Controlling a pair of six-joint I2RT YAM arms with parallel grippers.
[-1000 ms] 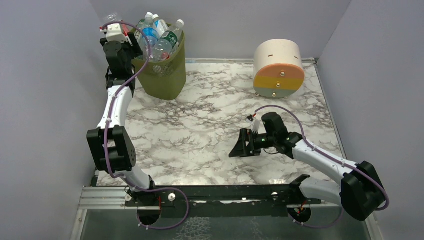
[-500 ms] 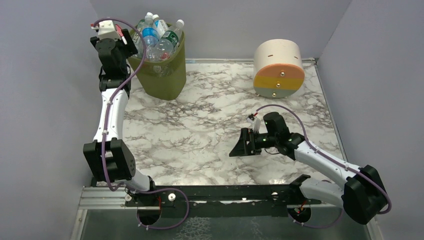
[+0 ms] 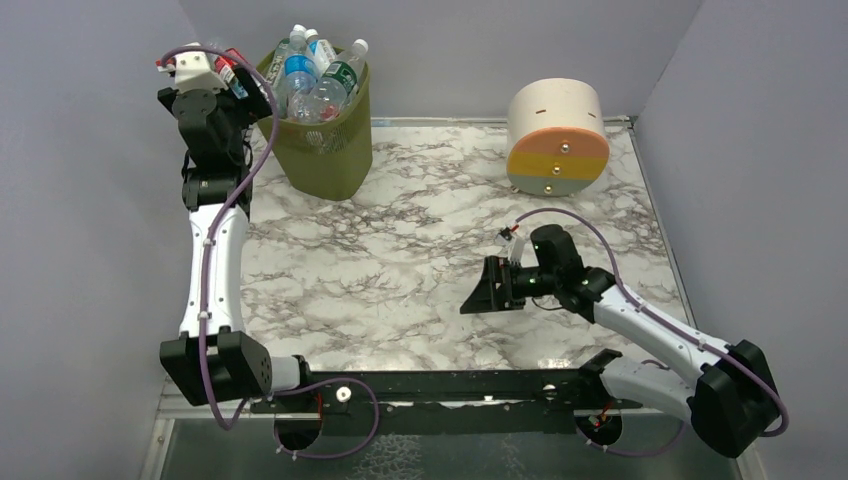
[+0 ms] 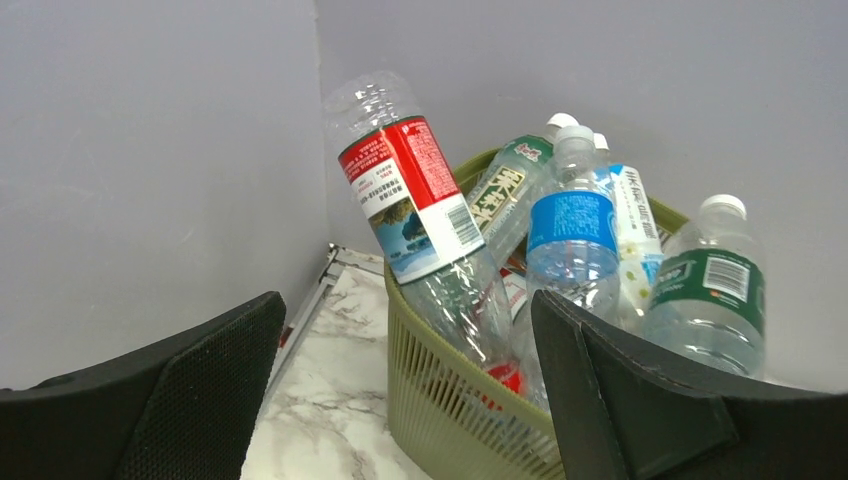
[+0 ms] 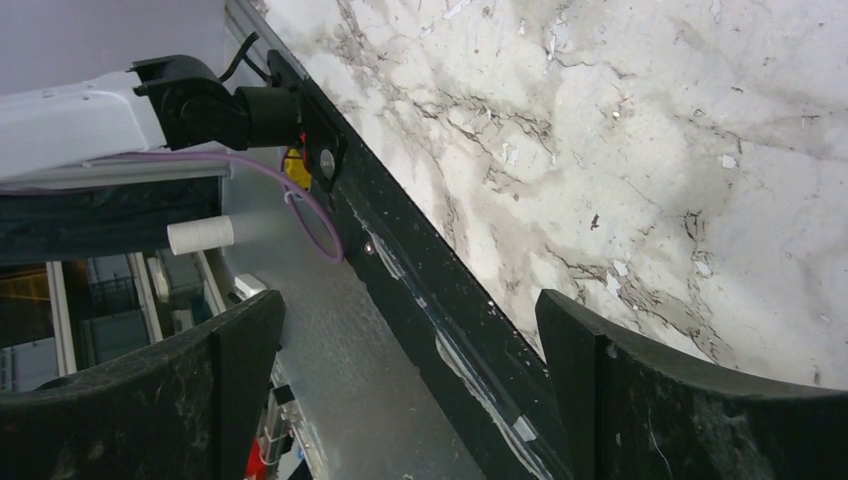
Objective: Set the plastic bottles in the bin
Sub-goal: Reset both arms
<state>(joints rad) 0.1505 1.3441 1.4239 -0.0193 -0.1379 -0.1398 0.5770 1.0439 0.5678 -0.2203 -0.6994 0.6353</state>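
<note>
The olive-green mesh bin stands at the back left, packed with plastic bottles that stick up past its rim. In the left wrist view a red-labelled bottle leans cap-down over the bin's near rim, beside a blue-labelled one and a green-labelled one. My left gripper hangs just left of the bin, open, with nothing between its fingers. My right gripper is open and empty low over the marble table, right of centre.
A cream cylinder with orange, yellow and grey bands stands at the back right. Grey walls close in the left, back and right. The black rail along the table's near edge shows in the right wrist view.
My left gripper opened and drew back to the left. The red-labelled bottle it held now leans in the bin against the rim. The right arm barely moved.
</note>
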